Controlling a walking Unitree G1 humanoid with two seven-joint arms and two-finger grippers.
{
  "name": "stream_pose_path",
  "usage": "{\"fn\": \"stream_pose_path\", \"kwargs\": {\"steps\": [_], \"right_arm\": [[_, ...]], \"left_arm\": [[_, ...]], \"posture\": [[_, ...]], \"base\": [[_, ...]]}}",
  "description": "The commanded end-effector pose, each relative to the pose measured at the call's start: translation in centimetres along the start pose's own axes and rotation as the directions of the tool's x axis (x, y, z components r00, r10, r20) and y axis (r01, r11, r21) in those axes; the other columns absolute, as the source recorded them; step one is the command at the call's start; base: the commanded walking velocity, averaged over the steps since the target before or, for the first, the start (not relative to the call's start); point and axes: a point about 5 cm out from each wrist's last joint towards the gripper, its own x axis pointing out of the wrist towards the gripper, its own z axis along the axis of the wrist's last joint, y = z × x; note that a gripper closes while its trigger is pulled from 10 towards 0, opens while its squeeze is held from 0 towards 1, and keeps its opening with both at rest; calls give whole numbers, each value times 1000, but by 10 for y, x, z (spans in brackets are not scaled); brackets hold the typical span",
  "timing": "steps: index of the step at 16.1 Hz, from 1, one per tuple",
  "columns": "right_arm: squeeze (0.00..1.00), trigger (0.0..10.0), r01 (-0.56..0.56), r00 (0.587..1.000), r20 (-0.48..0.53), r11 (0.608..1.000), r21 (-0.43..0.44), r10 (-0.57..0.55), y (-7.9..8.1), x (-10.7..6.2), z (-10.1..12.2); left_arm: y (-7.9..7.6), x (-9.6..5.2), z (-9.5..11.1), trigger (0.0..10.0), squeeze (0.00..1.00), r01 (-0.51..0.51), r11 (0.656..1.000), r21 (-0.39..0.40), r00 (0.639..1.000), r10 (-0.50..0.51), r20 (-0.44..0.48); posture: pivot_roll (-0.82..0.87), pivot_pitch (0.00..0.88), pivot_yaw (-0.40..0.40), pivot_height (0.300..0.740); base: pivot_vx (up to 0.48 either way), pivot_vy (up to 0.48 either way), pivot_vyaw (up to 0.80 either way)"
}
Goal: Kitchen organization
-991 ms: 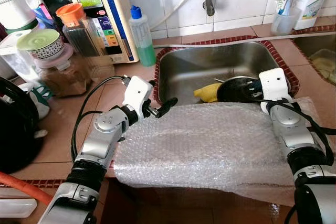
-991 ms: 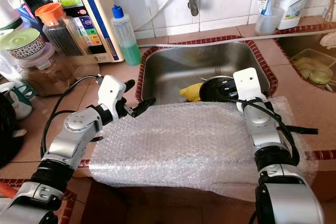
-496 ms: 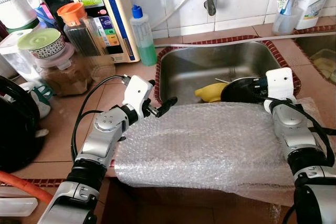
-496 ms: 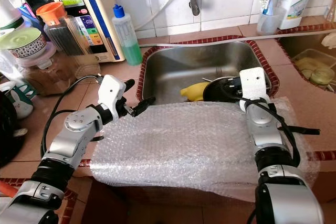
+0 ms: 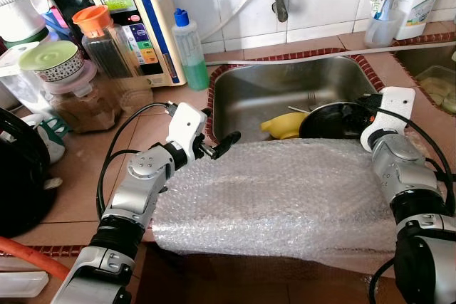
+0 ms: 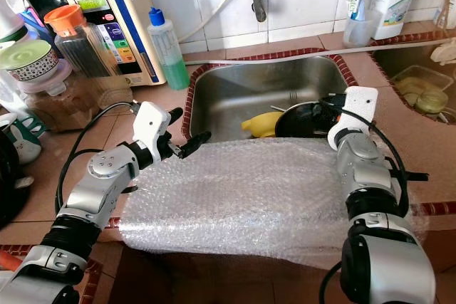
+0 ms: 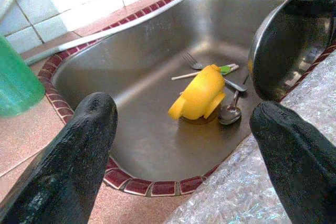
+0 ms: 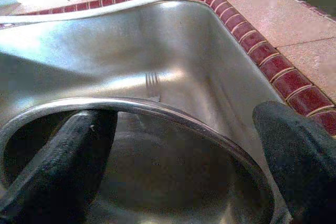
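A stainless sink (image 5: 271,87) is set into the tiled counter in the upper centre of the frame, and a sheet of bubble wrap (image 5: 278,194) is draped over its near edge. At the right side of the sink, a dark steel bowl (image 5: 340,120) rests tilted between the open fingers of the right gripper (image 8: 184,145): 1 finger (image 8: 68,150) is seen inside the rim and the other outside it, but the fingers are not closed on the bowl's edge. Just left of the bowl, a yellow cup (image 7: 198,94) lies on its side on the sink floor, with a spoon (image 7: 231,112) and a fork (image 7: 191,60) beside it. The left gripper (image 5: 221,146) is held at the sink's left rim above the bubble wrap, its 2 fingers spread apart and holding nothing. A green bottle (image 5: 191,49) stands on the counter at the upper left.
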Motion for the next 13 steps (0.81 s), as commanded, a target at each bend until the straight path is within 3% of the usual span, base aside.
{"fn": "stream_pose_path", "kwargs": {"steps": [1,3,5,7,9,10,11,12,13], "right_arm": [[1000,10000,39,977,-210,999,10,-36,-8,-11,-50],[1000,10000,8,954,-298,987,163,41,1,-9,-51],[1000,10000,37,959,-284,983,182,16,-4,-8,-46],[1000,10000,-163,939,-298,986,48,170,9,-9,-44],[1000,10000,-137,952,-283,988,-66,113,4,-8,-38],[1000,10000,-197,945,-295,968,-158,145,7,-8,-37],[1000,10000,-164,962,-250,963,-215,108,6,-6,-30],[1000,10000,-117,978,-187,984,-137,90,3,-3,-18],[1000,10000,-179,969,-188,981,-81,161,8,-4,-18]], "left_arm": [[4,-3,-1,10000,1000,-7,1000,16,1000,7,-16],[3,-3,-2,10000,1000,0,1000,18,1000,0,-17],[3,-3,-2,10000,1000,1,1000,19,1000,-1,-17],[3,-3,-2,10000,1000,1,1000,20,1000,-1,-18],[3,-3,-2,10000,1000,1,1000,19,1000,-1,-20],[2,-4,-2,10000,1000,2,1000,17,1000,-2,-21],[2,-4,-3,10000,1000,4,1000,15,1000,-4,-22],[1,-4,-3,10000,1000,8,1000,14,1000,-8,-23],[1,-4,-3,10000,1000,10,1000,14,1000,-10,-23]], "posture": [[-314,82,244,740],[-315,83,245,740],[-315,83,245,740],[-311,84,244,740],[-311,84,244,740],[-310,85,243,740],[-309,86,242,740],[-309,86,242,740],[-311,86,244,740]], "base": [[0,0,0],[0,0,0],[0,0,0],[0,0,0],[0,0,0],[0,0,0],[0,0,0],[0,0,0],[0,0,0]]}}
